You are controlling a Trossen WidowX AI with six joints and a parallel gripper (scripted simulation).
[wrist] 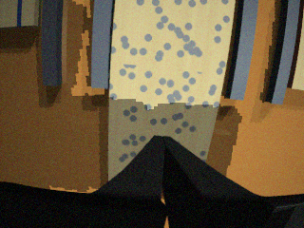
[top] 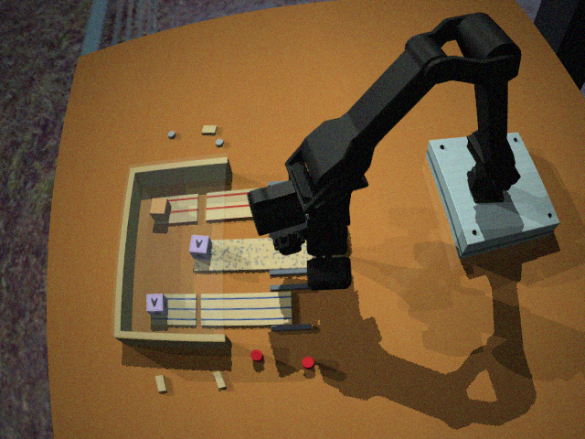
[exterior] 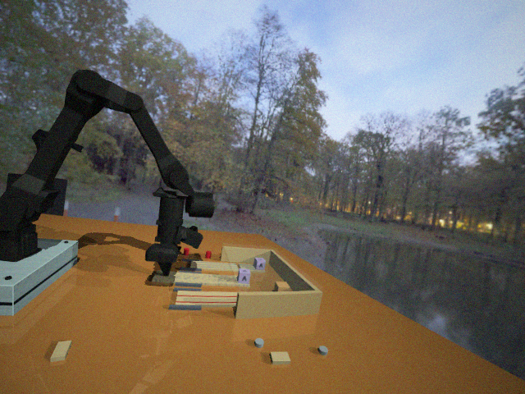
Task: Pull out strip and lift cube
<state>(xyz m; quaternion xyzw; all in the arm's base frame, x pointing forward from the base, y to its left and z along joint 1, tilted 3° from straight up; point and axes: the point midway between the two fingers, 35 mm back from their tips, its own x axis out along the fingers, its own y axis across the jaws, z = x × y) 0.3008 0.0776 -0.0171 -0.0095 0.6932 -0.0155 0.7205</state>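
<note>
Above the speckled strip [top: 255,253] [exterior: 207,278] [wrist: 166,57], closed claw [exterior: 166,273] [wrist: 160,143]

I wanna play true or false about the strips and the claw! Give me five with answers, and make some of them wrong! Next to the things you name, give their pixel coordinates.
1. The dotted strip [top: 245,252] [exterior: 203,278] [wrist: 166,52] is in one piece. True.
2. The blue-lined strip [top: 245,303] [exterior: 212,265] [wrist: 7,14] carries an orange cube. False: it carries a purple cube [top: 154,303] [exterior: 259,263].
3. The red-lined strip [top: 228,200] [exterior: 205,296] [wrist: 299,71] has a gap across it. True.
4. The claw [top: 325,273] [exterior: 165,273] [wrist: 160,143] is wide open. False: it is shut, holding nothing.
5. Both red pegs [top: 256,355] [exterior: 207,254] are inside the box [top: 123,250] [exterior: 277,305]. False: they are outside it.
</note>
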